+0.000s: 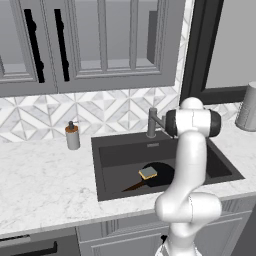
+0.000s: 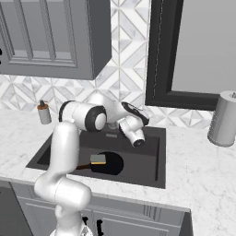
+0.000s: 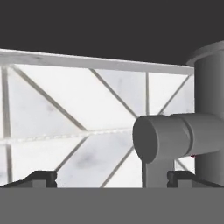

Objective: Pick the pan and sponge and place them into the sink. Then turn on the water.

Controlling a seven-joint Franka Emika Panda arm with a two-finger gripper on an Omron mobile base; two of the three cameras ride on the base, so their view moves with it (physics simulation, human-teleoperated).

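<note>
The black pan [image 1: 162, 172] [image 2: 112, 164] lies in the dark sink [image 1: 130, 152] [image 2: 145, 161], its brown handle pointing to the front left. The sponge [image 1: 148, 173] [image 2: 97, 159] rests on the pan's left edge. My gripper [image 2: 138, 115] [image 3: 112, 179] hovers over the back of the sink, pointing at the tiled wall. It is open, its fingertips [image 3: 41, 177] wide apart. The faucet's grey lever [image 3: 162, 140] sits just ahead of them, toward the right fingertip, untouched. The faucet [image 1: 151, 122] stands behind the basin, partly hidden by my arm. The water is out of view.
A soap dispenser [image 1: 73, 136] [image 2: 44, 113] stands on the counter left of the sink. A grey canister [image 1: 247, 107] [image 2: 225, 119] stands at the right. Wall cabinets hang above and a dark window frame rises to the right of the faucet.
</note>
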